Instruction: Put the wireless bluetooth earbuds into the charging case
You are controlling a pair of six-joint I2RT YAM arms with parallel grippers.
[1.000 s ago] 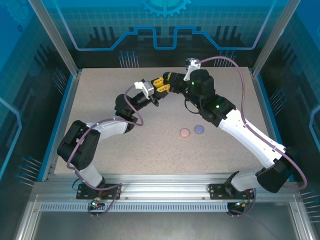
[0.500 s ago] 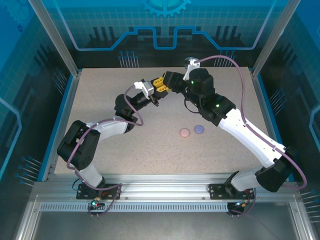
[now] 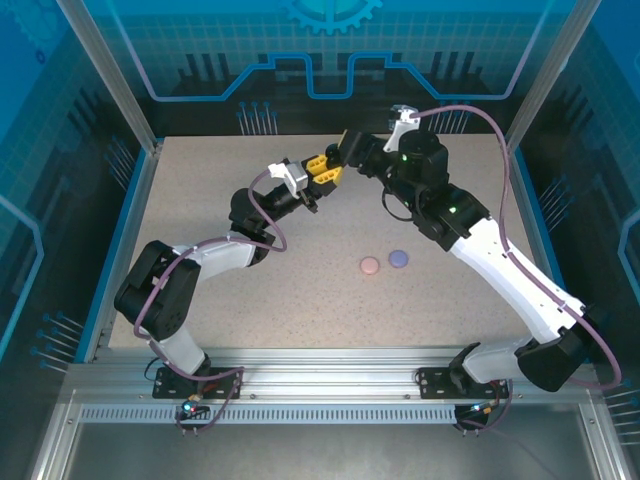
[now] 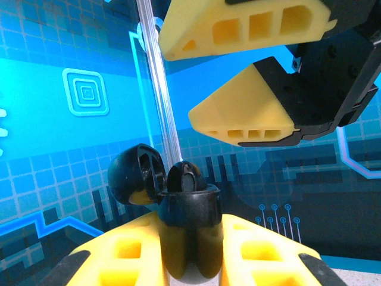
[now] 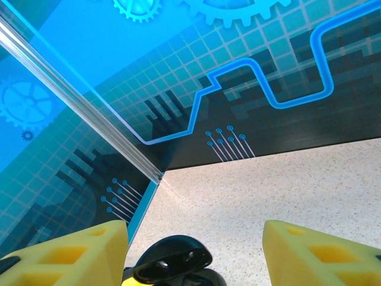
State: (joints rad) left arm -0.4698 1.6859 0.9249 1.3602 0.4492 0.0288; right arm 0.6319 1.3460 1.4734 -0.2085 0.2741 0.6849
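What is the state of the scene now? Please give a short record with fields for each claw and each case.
left claw: shut on the black case
black case: lid open; a black earbud seems to sit in it
right claw: open, empty, close to the black case
pink case: on the table, looks closed
lilac case: beside the pink case, not touching it

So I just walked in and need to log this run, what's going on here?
The left claw is shut on an open black charging case. A black earbud pokes out of its top. The right claw hangs open close to it. A pink case and a lilac case lie closed on the table.
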